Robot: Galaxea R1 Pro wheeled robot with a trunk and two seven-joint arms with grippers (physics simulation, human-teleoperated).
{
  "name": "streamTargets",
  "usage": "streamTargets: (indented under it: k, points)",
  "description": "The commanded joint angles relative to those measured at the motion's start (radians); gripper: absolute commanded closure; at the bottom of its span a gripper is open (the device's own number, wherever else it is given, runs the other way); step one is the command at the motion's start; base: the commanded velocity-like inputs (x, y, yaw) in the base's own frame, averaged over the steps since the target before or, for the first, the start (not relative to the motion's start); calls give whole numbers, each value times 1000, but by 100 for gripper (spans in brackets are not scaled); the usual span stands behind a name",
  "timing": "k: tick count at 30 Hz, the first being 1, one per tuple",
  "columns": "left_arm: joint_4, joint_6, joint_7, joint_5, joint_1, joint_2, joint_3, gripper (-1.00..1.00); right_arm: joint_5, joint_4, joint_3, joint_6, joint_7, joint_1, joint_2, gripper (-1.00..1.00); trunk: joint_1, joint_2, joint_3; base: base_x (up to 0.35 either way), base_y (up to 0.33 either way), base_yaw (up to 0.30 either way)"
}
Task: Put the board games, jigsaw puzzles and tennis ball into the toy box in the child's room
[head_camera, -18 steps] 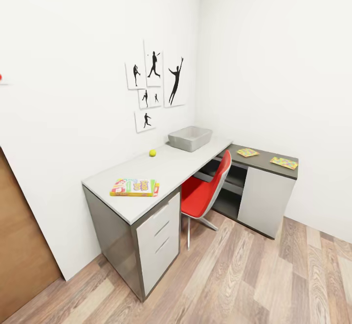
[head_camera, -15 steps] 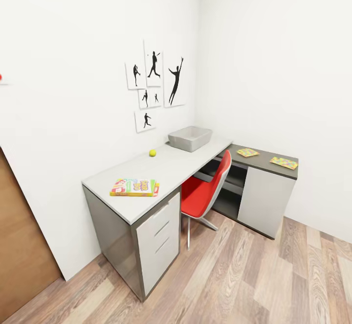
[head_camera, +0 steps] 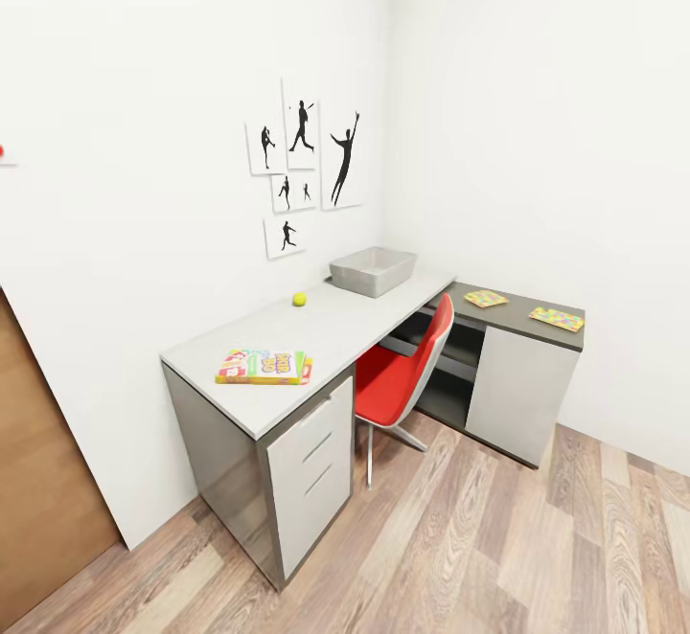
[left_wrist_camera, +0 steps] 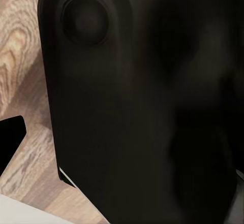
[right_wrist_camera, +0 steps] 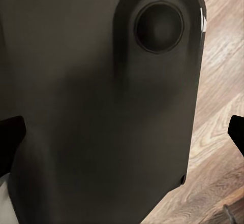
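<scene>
We find nothing shifted across these moments: the board game, tennis ball and toy box lie as before on the table.

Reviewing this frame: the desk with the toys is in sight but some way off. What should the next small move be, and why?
Probably roll the base toward the desk. The board game, tennis ball, toy box and two jigsaw puzzles all lie across open floor, likely beyond reach. The red chair stands between; approaching the drawer end looks safest.

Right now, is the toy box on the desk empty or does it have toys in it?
Cannot tell. The toy box stands upright with its open top showing, but its floor is hidden. The board game and tennis ball lie outside it on the desk.
</scene>
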Motion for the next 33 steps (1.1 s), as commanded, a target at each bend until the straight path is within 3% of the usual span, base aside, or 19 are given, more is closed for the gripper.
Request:
streamTargets:
  k: [1,20,33]
  points:
    - [0,-1,0,0,0,0,0,-100,0,0,0,-2,0,0,0,-100,0,0,-1,0,0,0]
    - [0,0,0,-1,0,0,-2,-100,0,0,2,-5,1,0,-9,-100,0,0,-1,0,0,-3]
    - [0,1,-1,-6,0,1,-13,-100,1,0,2,-3,3,0,-10,-100,0,0,-1,0,0,-212]
